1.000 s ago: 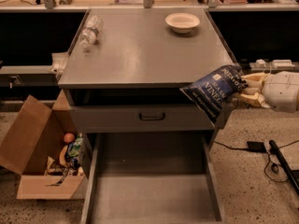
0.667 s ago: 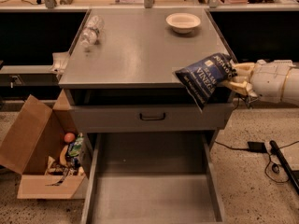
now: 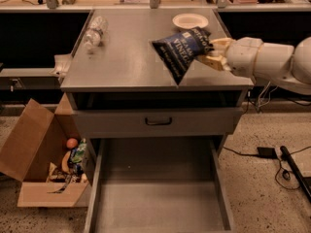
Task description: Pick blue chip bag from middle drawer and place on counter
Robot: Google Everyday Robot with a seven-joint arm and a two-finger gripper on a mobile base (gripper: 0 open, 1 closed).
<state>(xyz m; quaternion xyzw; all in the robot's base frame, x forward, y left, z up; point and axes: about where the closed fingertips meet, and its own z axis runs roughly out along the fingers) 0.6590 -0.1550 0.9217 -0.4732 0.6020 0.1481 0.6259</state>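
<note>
The blue chip bag (image 3: 182, 50) hangs tilted above the right half of the counter (image 3: 126, 57), its lower corner near the counter's front edge. My gripper (image 3: 211, 52) comes in from the right on a white arm and is shut on the bag's right end. The middle drawer (image 3: 158, 198) stands pulled out below, its gray floor bare.
A white bowl (image 3: 190, 20) sits at the counter's back right, just behind the bag. A clear plastic bottle (image 3: 93, 31) lies at the back left. A closed drawer front with a black handle (image 3: 158, 121) is under the counter. An open cardboard box (image 3: 41, 164) stands on the floor at left. Cables lie on the floor at right.
My gripper has carried the bag leftward and up, from beside the cabinet's right edge to over the counter top.
</note>
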